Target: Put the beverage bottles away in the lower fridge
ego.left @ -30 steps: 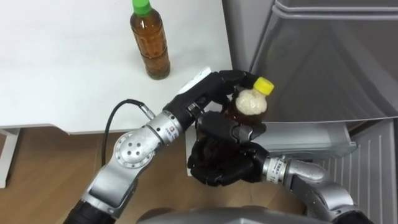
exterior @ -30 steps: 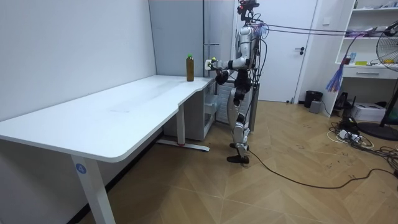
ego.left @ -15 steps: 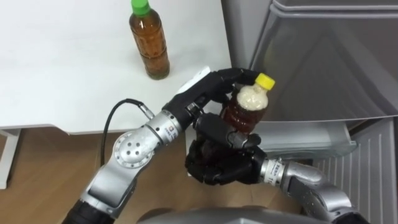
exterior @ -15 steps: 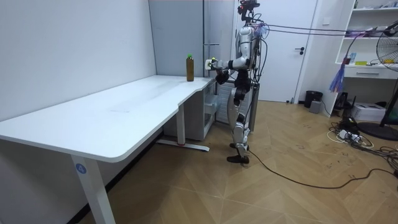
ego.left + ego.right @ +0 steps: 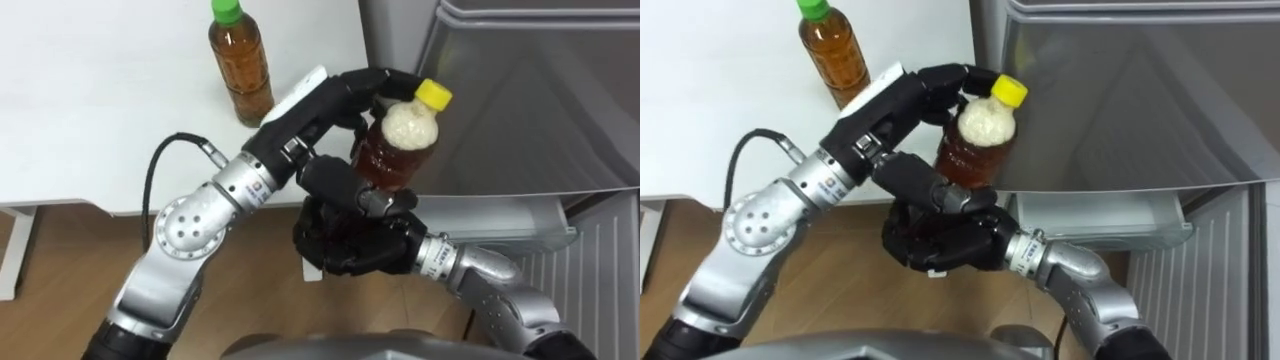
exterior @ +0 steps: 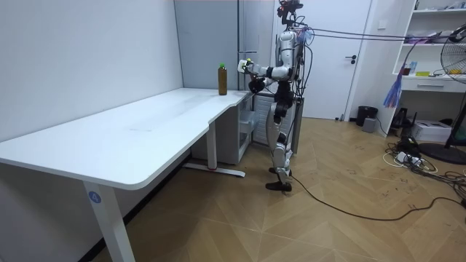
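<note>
Within right hand (image 5: 350,240) — bottle (image 5: 393,152), cap (image 5: 433,94) up

The left hand (image 5: 318,108) has black fingers and a white plate behind them. The right hand (image 5: 352,243) is black too, with a ribbed silver cuff behind its fingers.

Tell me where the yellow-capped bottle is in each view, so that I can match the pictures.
Left eye view: yellow-capped bottle, upper middle, in front of the grey fridge.
Right eye view: yellow-capped bottle, upper middle, slightly further left.
Room view: yellow-capped bottle, tiny, top middle, just right of the landmark.
Shared landmark: the green-capped bottle standing on the white table.
</note>
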Tool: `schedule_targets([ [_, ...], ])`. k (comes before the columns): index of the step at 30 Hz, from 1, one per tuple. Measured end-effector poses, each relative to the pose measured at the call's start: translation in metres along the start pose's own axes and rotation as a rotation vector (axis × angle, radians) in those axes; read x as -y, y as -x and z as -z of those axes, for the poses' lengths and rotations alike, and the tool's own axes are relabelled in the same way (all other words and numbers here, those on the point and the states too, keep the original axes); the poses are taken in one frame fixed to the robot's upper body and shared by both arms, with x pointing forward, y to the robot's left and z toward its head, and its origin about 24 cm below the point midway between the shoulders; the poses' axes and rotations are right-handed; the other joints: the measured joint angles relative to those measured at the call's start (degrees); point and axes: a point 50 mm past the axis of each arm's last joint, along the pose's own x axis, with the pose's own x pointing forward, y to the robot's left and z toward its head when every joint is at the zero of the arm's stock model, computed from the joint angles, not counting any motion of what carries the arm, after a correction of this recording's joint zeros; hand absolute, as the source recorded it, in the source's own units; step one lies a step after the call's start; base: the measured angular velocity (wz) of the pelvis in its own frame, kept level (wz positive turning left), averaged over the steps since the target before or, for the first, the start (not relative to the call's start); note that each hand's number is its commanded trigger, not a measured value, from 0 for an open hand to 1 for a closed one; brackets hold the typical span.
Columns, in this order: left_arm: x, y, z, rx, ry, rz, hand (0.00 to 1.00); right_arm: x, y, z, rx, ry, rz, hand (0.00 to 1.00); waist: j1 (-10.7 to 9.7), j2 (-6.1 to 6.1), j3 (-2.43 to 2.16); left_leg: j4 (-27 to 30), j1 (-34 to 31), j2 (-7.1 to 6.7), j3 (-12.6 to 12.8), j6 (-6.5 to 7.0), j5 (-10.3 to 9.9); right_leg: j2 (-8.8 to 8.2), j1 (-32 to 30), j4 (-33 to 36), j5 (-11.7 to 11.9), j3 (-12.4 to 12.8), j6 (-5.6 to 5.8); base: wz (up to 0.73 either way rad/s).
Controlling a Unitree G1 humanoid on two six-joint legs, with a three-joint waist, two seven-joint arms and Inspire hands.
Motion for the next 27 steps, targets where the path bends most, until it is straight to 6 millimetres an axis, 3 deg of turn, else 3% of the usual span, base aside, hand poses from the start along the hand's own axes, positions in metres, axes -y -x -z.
schedule_targets([
  [10,-0.018,0.006,-0.032,0.134,-0.030,-0.039,0.00,-0.001,0.003,-0.014,0.112,0.024,-0.043,1.00,-0.09,1.11,0.03,0.13,0.21,0.04,-0.38,-0.07,-0.23,-0.04,0.81,-0.75,0.00,-0.24,0.00,0.01],
  [12,-0.025,0.007,-0.045,0.208,-0.013,-0.064,0.00,-0.002,0.004,-0.011,0.119,0.000,-0.038,1.00,0.17,1.20,0.06,0.08,0.26,0.04,-0.36,-0.07,-0.23,-0.03,0.82,-0.76,0.00,-0.25,0.00,0.00],
  [14,-0.037,0.009,-0.074,0.396,0.023,-0.134,0.00,-0.004,0.013,0.003,0.078,-0.058,-0.003,1.00,0.71,1.36,0.16,-0.14,0.65,-0.01,-0.35,-0.07,-0.23,-0.03,1.10,-0.79,0.00,-0.30,0.00,0.00],
  [17,-0.041,0.013,-0.096,0.584,0.064,-0.180,0.00,-0.007,0.025,0.022,-0.036,-0.078,0.027,1.00,1.85,1.72,0.39,-1.07,2.14,-0.01,0.22,-0.06,-0.22,-0.03,1.90,-0.80,-0.07,-0.23,0.11,-0.10],
  [21,-0.042,0.013,-0.099,0.609,0.076,-0.187,0.00,-0.007,0.029,0.030,-0.140,-0.044,0.032,1.00,2.41,1.68,0.41,-0.90,2.01,0.04,0.35,-0.07,-0.22,-0.01,1.80,-0.77,-0.07,-0.25,0.11,-0.05],
  [27,-0.049,0.012,-0.107,0.652,0.042,-0.210,0.00,-0.007,0.030,0.032,-0.156,-0.042,0.045,1.00,5.31,1.48,0.30,-0.89,2.16,0.04,0.45,-0.06,-0.22,-0.02,1.81,-0.68,-0.07,-0.15,0.11,0.00],
])
